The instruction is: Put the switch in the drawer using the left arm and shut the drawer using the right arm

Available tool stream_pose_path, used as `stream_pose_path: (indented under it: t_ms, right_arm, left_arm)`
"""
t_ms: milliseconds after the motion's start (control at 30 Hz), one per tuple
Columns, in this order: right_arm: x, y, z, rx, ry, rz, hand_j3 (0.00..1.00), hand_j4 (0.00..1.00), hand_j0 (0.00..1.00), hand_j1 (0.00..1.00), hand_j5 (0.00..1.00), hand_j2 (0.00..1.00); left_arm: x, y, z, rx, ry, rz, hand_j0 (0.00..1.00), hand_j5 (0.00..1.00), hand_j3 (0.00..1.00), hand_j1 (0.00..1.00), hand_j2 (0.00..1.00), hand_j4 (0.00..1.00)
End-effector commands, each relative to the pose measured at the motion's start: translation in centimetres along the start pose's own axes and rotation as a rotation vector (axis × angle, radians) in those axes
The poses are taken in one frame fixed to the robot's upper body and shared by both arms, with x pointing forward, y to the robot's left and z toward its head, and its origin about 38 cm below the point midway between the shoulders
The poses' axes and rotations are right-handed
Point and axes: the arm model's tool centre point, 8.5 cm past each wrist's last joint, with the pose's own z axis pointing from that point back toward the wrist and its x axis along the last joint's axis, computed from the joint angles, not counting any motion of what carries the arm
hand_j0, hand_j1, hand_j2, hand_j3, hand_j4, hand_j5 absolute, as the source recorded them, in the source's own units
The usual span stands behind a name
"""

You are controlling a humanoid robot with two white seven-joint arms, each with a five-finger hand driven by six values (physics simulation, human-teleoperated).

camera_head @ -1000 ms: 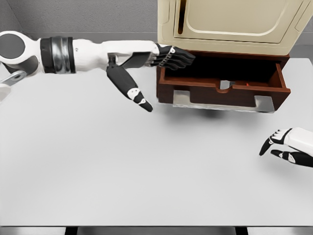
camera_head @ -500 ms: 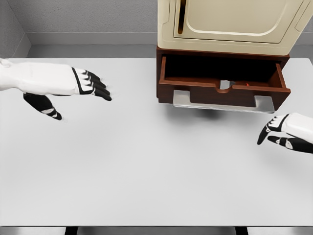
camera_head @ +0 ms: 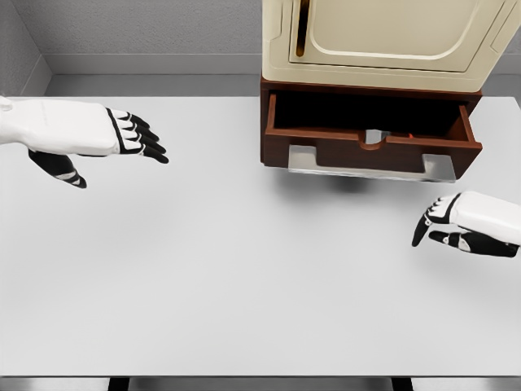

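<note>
The brown wooden drawer (camera_head: pixel 370 153) stands pulled out under the cream cabinet (camera_head: pixel 383 41) at the back right. Through the notch in its front I see a small grey piece with a red bit beside it (camera_head: pixel 374 138), probably the switch; the rest is hidden by the drawer front. My left hand (camera_head: pixel 137 141) hovers over the table's left side, far from the drawer, fingers stretched out and holding nothing. At the right edge, my right hand (camera_head: pixel 440 228) hangs below and in front of the drawer's right corner with relaxed fingers, not touching it.
The white table (camera_head: pixel 244 269) spreads across the view, its front edge along the bottom. A grey metal plate (camera_head: pixel 366 167) shows under the drawer front. The grey wall runs behind the table.
My left hand has pulled back from the drawer's left corner to the table's left side. The right hand has drifted slightly left. The drawer front now sits a little further in.
</note>
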Motion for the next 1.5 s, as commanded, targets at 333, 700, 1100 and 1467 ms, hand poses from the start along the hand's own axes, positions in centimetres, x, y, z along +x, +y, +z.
stream_pose_path:
  t_ms: [333, 700, 1100, 1467]
  right_arm:
    - [0.3, -2.3, 0.9, -0.02, -0.017, -0.008, 0.47, 0.47, 0.47, 0.47, 0.47, 0.47]
    - [0.5, -3.3, 0.8, -0.035, -0.023, 0.016, 0.49, 0.49, 0.49, 0.49, 0.49, 0.49]
    - [-0.5, -2.8, 0.0, -0.016, -0.011, 0.009, 0.5, 0.5, 0.5, 0.5, 0.5, 0.5]
    - [-0.7, -3.6, -1.2, -0.031, -0.029, 0.019, 0.51, 0.51, 0.51, 0.51, 0.51, 0.51]
  left_arm:
    - [-0.2, 0.0, 0.1, 0.004, 0.006, 0.009, 1.0, 1.0, 1.0, 1.0, 1.0, 1.0]
    - [-0.1, -0.2, -0.1, 0.003, -0.001, 0.014, 1.0, 1.0, 1.0, 1.0, 1.0, 1.0]
    - [-0.2, -0.3, -0.1, 0.002, 0.001, 0.014, 1.0, 1.0, 1.0, 1.0, 1.0, 1.0]
    - [-0.2, -0.3, 0.0, 0.002, 0.003, 0.015, 1.0, 1.0, 1.0, 1.0, 1.0, 1.0]
